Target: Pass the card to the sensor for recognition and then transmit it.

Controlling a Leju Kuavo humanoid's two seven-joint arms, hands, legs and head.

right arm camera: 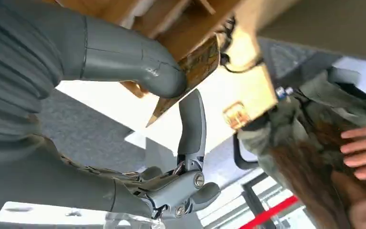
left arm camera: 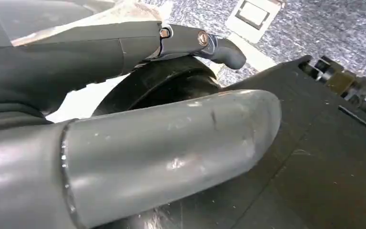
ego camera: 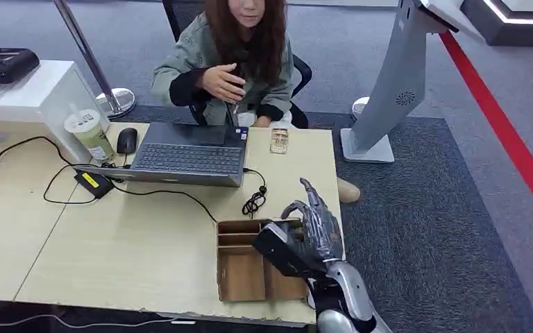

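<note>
My right hand [ego camera: 314,225] hovers over the right end of a cardboard tray [ego camera: 239,274] near the desk's front edge. In the right wrist view a brown, gold-patterned card [right arm camera: 198,64] is pinched between the thumb [right arm camera: 138,62] and a finger [right arm camera: 192,121], just above the tray's partitions. A small gold-patterned flat piece [ego camera: 278,141] lies on the desk next to the laptop, in front of the seated person; it appears again in the right wrist view [right arm camera: 236,116]. My left hand [left arm camera: 171,152] hangs low, its thumb and a finger [left arm camera: 195,40] apart, holding nothing.
A person [ego camera: 239,62] sits behind the desk with one hand [ego camera: 222,82] raised. On the desk are a laptop [ego camera: 191,154], a mouse [ego camera: 127,140], a lidded cup [ego camera: 91,133] and black cables [ego camera: 253,201]. A grey kiosk stand [ego camera: 388,97] rises at the right.
</note>
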